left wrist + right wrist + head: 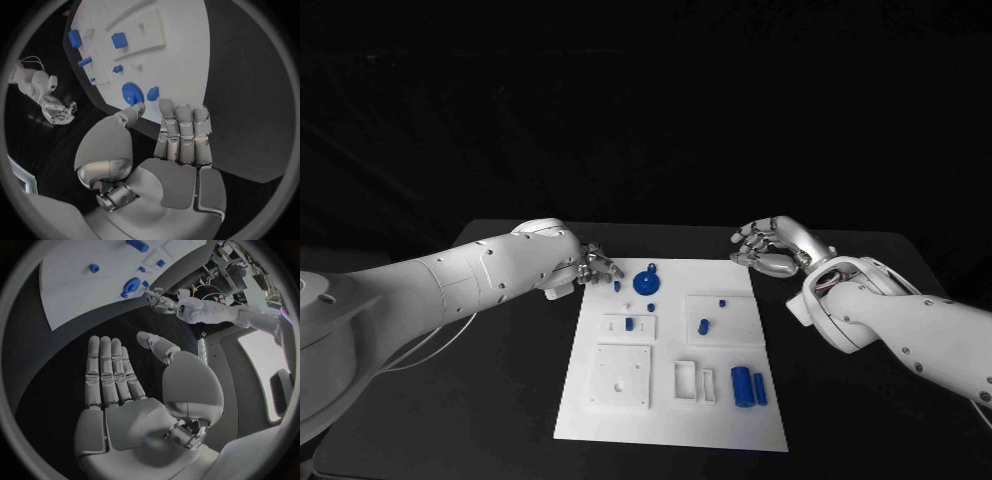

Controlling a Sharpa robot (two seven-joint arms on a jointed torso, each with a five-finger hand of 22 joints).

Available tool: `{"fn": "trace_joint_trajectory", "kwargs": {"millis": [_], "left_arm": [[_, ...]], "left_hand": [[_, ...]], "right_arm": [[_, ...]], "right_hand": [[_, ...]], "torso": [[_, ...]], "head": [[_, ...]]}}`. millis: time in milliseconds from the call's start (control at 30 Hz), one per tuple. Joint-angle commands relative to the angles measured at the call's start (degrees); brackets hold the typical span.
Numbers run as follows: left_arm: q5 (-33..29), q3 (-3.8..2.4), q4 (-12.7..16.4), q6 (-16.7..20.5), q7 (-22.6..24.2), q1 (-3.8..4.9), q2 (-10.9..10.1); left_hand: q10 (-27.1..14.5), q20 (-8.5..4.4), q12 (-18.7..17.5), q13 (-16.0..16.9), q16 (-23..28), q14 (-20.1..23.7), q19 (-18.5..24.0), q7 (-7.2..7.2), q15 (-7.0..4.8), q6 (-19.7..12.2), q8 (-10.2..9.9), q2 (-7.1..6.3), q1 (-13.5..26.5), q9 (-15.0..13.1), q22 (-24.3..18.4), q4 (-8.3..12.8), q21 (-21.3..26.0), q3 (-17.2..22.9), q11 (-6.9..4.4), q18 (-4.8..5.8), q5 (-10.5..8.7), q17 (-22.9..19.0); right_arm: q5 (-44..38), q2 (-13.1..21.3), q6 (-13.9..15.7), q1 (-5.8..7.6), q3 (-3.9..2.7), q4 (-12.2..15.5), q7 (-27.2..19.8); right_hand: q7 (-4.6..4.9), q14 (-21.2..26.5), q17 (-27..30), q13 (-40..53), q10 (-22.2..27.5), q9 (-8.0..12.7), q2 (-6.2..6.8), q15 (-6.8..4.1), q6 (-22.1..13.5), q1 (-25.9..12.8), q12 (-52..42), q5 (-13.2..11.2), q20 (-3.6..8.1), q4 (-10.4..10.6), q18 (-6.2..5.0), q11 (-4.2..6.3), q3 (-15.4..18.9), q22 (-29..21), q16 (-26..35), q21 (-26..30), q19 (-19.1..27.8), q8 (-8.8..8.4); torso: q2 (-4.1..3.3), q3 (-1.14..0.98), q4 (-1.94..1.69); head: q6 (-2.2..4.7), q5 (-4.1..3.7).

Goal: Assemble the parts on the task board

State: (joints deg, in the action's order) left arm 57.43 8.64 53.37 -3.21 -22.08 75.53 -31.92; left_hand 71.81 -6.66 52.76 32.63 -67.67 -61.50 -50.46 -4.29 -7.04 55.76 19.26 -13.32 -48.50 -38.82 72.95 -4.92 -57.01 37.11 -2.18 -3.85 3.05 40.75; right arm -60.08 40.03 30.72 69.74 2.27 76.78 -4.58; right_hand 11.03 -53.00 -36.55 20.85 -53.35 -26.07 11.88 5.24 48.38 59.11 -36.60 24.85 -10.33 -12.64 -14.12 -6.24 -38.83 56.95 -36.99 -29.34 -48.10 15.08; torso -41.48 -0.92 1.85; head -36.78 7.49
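Hovering with loose, empty fingers, the silver left hand (596, 264) should approach the small blue part beside the disc, three o'clock, squarely; the silver right hand (772, 247), apparently empty, waits.

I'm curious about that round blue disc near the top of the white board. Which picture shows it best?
The left wrist view: the round blue disc sits close, just beyond the left hand. The head view and right wrist view show it smaller.

Overhead head camera; two close wrist fisheyes
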Motion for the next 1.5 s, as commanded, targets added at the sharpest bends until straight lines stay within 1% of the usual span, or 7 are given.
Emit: {"fn": "trace_joint_trajectory", "kwargs": {"millis": [33, 133, 467, 767, 867, 1167, 1500], "left_arm": [[-0.8, -0.01, -0.2, -1.6, 1.1, -0.28, 0.3], [-0.9, -0.01, -0.4, -1.7, 1.2, -0.43, 0.4], [-1.1, -0.01, -0.6, -2.2, 1.4, -0.53, 0.6], [-1.4, -0.01, -1.0, -2.3, 1.5, -0.70, 0.7], [-1.6, -0.01, -1.0, -2.6, 1.7, -0.73, 0.7], [-1.8, 0.00, -1.0, -3.1, 1.8, -0.80, 0.7], [-3.1, 0.00, -1.3, -3.1, 1.9, -0.81, 0.8]], "left_hand": [[-0.2, -5.54, -0.1, 0.1, -0.2, 0.4, 0.5, -0.10, 0.12, 0.0, -0.4, 0.49, -0.2, -0.1, 0.1, 0.2, 0.4, -0.4, 0.17, 0.78, -0.26, -0.1], [-0.3, -5.52, -0.1, 0.1, -0.3, 0.5, 0.6, -0.12, 0.15, 0.0, -0.4, 0.72, -0.2, -0.1, 0.1, 0.3, 0.4, -0.7, 0.19, 0.80, -0.26, -0.1], [-0.4, -5.49, -0.1, 0.1, -0.3, 0.6, 0.7, -0.14, 0.18, -0.1, -0.5, 1.34, -0.3, -0.2, 0.2, 0.5, 0.4, -1.0, 0.21, 0.81, -0.25, -0.1], [-0.5, -5.44, -0.1, 0.1, -0.5, 0.9, 1.1, -0.13, 0.25, 0.1, -0.6, 3.68, -1.8, -0.5, 0.4, 2.7, 0.5, -1.8, 0.22, 0.82, -0.24, -0.3], [-0.5, -5.41, -0.2, 0.0, -0.5, 0.9, 1.1, -0.13, 0.28, 0.2, -0.7, 3.90, -1.9, -0.5, 0.4, 3.1, 0.6, -2.0, 0.22, 0.84, -0.24, -0.4], [-0.4, -5.35, -0.2, -0.1, -0.6, 0.9, 1.2, -0.08, 0.38, 0.5, -0.7, 4.87, -2.4, -0.6, 0.5, 4.4, 0.7, -2.3, 0.19, 0.86, -0.24, -0.5], [-0.4, -5.20, -0.8, -0.4, -0.4, 1.2, 1.4, -0.15, 0.59, 0.8, -1.0, 7.13, -4.0, -0.7, 0.6, 6.9, 0.9, -2.0, 0.30, 0.88, -0.24, -0.9]], "right_arm": [[0.0, -0.1, -0.4, 0.00, -0.02, 0.1, -0.7], [0.0, -0.1, -0.4, 0.00, -0.02, 0.0, -0.7], [0.0, -0.1, -0.4, 0.00, -0.02, 0.0, -0.7], [0.0, -0.2, -0.6, 0.00, -0.02, -0.1, -0.7], [0.0, -0.2, -0.6, 0.00, -0.02, -0.1, -0.6], [0.1, -0.2, -0.6, 0.00, -0.02, -0.1, -0.6], [0.1, -0.3, -0.6, 0.00, -0.02, -0.1, -0.6]], "right_hand": [[0.07, 0.5, 0.1, -0.1, 0.5, 0.1, -0.30, -0.01, 0.3, -0.1, -0.3, 0.2, 0.08, -0.1, -0.88, 0.12, 0.2, 0.1, -0.3, 0.2, 0.4, 0.28], [0.07, 0.5, 0.1, -0.1, 0.5, 0.1, -0.31, -0.01, 0.2, -0.1, -0.3, 0.3, 0.08, -0.1, -0.88, 0.12, 0.2, 0.1, -0.3, 0.2, 0.4, 0.29], [0.07, 0.5, 0.1, -0.2, 0.5, 0.1, -0.33, -0.01, 0.2, -0.2, -0.4, 0.3, 0.08, -0.1, -0.88, 0.12, 0.2, 0.1, -0.4, 0.2, 0.4, 0.30], [0.08, 0.5, 0.1, -0.2, 0.5, 0.2, -0.35, -0.01, 0.2, -0.2, -0.4, 0.3, 0.08, -0.1, -0.88, 0.12, 0.2, 0.1, -0.4, 0.2, 0.4, 0.31], [0.08, 0.5, 0.2, -0.3, 0.5, 0.2, -0.36, -0.01, 0.2, -0.2, -0.4, 0.4, 0.08, -0.1, -0.88, 0.12, 0.2, 0.1, -0.4, 0.2, 0.4, 0.32], [0.08, 0.5, 0.2, -0.3, 0.5, 0.2, -0.38, 0.00, 0.2, -0.2, -0.4, 0.4, 0.07, -0.1, -0.88, 0.11, 0.2, 0.1, -0.4, 0.2, 0.4, 0.32], [0.09, 0.5, 0.2, -0.4, 0.5, 0.2, -0.40, 0.00, 0.2, -0.2, -0.5, 0.4, 0.07, -0.1, -0.88, 0.11, 0.2, 0.2, -0.4, 0.2, 0.4, 0.33]], "torso": [[-0.02, 0.03, -0.01], [-0.05, 0.03, 0.05], [0.00, 0.01, -0.05], [0.01, -0.02, 0.00], [0.02, -0.03, 0.04], [0.03, -0.02, -0.04], [0.01, -0.02, 0.00]], "head": [[-0.01, -0.07], [-0.07, -0.04], [-0.23, -0.17], [-0.16, -0.11], [-0.33, -0.14], [-0.32, -0.17], [-0.38, -0.16]]}}
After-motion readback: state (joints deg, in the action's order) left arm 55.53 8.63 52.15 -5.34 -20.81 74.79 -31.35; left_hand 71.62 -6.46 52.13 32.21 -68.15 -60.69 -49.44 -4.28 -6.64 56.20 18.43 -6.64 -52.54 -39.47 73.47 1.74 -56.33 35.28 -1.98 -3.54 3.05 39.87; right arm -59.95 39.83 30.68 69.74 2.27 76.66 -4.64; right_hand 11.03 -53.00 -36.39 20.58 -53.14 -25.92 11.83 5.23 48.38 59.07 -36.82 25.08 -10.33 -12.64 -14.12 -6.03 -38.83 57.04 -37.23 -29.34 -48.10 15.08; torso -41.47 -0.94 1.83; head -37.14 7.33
